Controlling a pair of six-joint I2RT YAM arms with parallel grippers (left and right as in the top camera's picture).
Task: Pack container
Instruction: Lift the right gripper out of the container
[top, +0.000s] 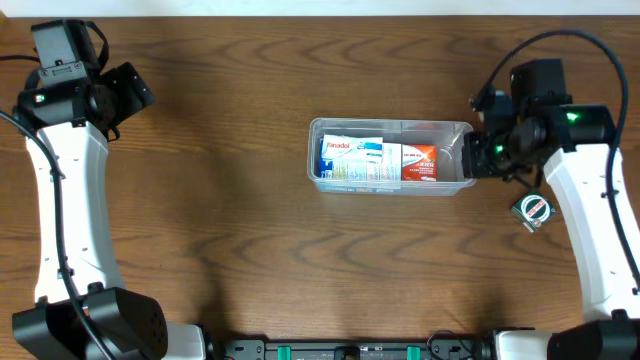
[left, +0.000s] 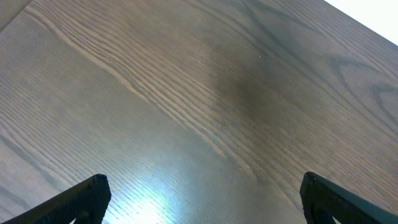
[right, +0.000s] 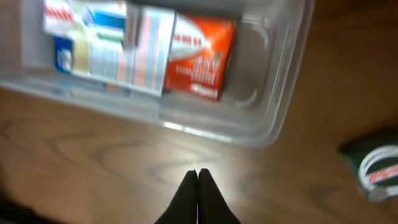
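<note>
Currently, the packing step is sitting between items. The container (top: 390, 189) is lying right of the counter's (top: 220, 200) centre, nearer the far edge than the near one, with its long side parallel to that edge. Inside it, a blue-and-white box (top: 352, 158) is occupying the left part and a red box (top: 419, 162) is lying just beside it. The right end of the tub is showing bare floor.

The right jaws are standing fully closed and gripping nothing, positioned over bare wood just outside the container's right end. The left jaws are standing wide open and empty over bare wood near the far left corner, well apart from the container.

A small square green-and-white item (top: 533, 210) is lying near the right edge of the counter, outside the container. What it is cannot be told, but it is probably the next item to pack. The next move is calling for the right jaws to open, shift over that item, descend, close on it, and carry it to the free right end of the tub.

The counter is showing dark brown wood grain with glare patches. A pale strip is running beyond the far edge, and nothing else of the room is showing.
</note>
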